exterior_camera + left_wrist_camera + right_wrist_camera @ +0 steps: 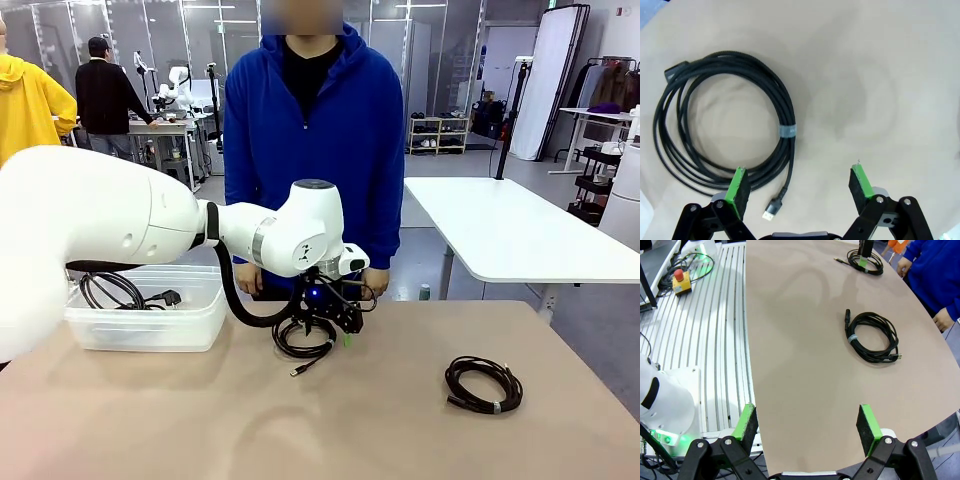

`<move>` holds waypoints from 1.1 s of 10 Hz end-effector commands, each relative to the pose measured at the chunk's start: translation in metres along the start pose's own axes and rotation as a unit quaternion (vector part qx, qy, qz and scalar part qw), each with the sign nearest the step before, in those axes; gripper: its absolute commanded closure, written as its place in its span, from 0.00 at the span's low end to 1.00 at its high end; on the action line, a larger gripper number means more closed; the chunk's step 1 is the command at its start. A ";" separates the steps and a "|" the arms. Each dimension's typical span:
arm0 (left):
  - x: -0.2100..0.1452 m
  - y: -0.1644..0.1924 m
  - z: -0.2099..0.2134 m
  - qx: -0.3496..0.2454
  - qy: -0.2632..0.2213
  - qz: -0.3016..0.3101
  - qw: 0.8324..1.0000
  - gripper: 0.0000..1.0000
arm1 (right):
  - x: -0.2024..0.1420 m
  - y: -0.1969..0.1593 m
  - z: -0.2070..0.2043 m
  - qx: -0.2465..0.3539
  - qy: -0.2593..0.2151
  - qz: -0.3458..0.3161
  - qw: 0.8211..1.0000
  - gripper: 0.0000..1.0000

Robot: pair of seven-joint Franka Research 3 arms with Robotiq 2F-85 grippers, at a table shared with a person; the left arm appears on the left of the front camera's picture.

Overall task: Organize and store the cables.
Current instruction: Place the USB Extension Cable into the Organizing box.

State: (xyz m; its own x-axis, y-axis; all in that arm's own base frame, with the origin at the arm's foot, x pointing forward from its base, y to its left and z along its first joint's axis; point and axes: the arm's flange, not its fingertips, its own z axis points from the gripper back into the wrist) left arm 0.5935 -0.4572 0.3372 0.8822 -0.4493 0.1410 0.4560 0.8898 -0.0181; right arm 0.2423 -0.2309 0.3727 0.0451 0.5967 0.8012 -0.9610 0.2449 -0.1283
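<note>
One coiled black cable (300,352) lies at the table's far middle, in front of the person. My left gripper (335,322) hangs just above it, open. In the left wrist view this cable (786,131) is bound by a grey band and ends in a USB plug (771,210). The coil's edge runs between the spread fingers of the left gripper (799,180), close to one green pad (738,186). A second coiled cable (462,397) (853,337) rests on the right of the table. My right gripper (807,422) stands open over the table's near edge, holding nothing.
A clear plastic bin (140,330) at the far left holds more black cables (115,290). The person in a blue hoodie (310,130) stands at the far edge, hands near the table. A red stop button (680,276) sits on the slatted base beside the table.
</note>
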 end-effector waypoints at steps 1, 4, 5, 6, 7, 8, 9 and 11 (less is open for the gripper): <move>0.014 -0.003 -0.012 -0.003 -0.008 -0.001 1.000 0.00 | 0.003 0.000 -0.002 -0.006 -0.001 -0.013 1.000 0.00; 0.025 0.000 -0.025 0.001 0.007 0.004 1.000 0.00 | 0.003 0.000 -0.002 -0.006 -0.001 -0.013 1.000 0.00; 0.028 0.003 -0.026 -0.006 0.007 0.006 1.000 0.00 | 0.003 0.000 -0.002 -0.006 -0.001 -0.013 1.000 0.00; 0.030 0.003 -0.025 -0.001 0.013 0.006 1.000 0.00 | 0.003 0.000 -0.002 -0.006 -0.001 -0.013 1.000 0.00; 0.032 0.002 -0.024 0.000 0.014 0.004 1.000 0.00 | 0.003 0.000 -0.002 -0.006 -0.001 -0.013 1.000 0.00; 0.036 0.003 -0.025 0.004 0.020 0.000 1.000 0.00 | 0.003 0.000 -0.002 -0.006 -0.001 -0.013 1.000 0.00; 0.037 0.004 -0.025 0.001 0.029 0.003 1.000 0.12 | 0.003 0.000 -0.002 -0.006 -0.001 -0.013 1.000 0.00; 0.036 0.009 -0.025 -0.015 0.036 0.006 0.999 0.65 | 0.003 0.000 -0.002 -0.006 -0.001 -0.013 1.000 0.00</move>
State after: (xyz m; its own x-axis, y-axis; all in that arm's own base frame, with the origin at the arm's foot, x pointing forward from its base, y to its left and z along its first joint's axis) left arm 0.6203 -0.4615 0.3135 0.8978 -0.4294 0.0979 0.4334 0.9009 -0.0230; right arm 0.2423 -0.2309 0.3727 0.0452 0.5967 0.8012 -0.9610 0.2449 -0.1283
